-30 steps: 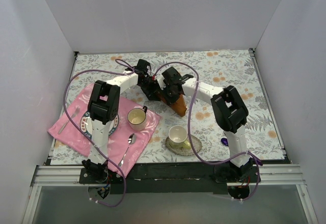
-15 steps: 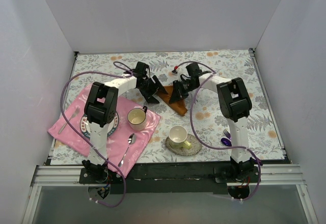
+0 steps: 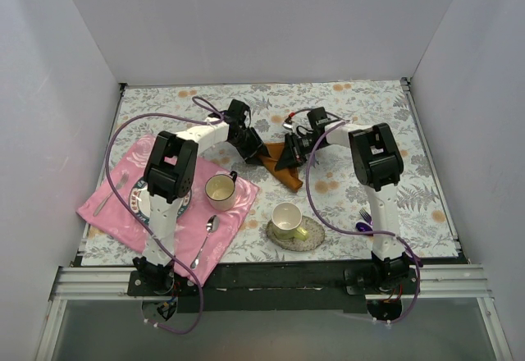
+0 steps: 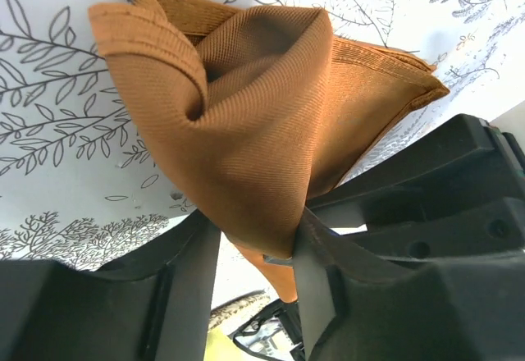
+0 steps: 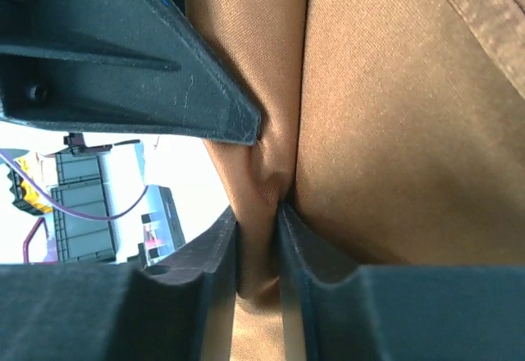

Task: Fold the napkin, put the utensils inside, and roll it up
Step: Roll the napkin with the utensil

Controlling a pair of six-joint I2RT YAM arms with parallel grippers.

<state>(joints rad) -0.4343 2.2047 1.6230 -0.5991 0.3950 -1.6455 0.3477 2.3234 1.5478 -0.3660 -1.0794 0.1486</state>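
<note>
— Top external: what differs from a second ago?
— The napkin (image 3: 281, 174) lay bunched between the arms then. Now it is still low, a creased strip lying mid-table (image 3: 369, 115). The right arm has stretched out and both grippers have stayed low with the cloth.
— Grips?
— The left gripper (image 3: 251, 143) is clamped on a fold, which the left wrist view shows pinched between its fingers. The right gripper (image 3: 289, 154) nips another fold.
— Meaning?
— Folding is still in hand, I judge: the cloth is crumpled, not laid flat. The fork (image 3: 364, 213) and spoon (image 3: 361, 229) lie by the right arm's base, well apart from it and not yet placed.
</note>
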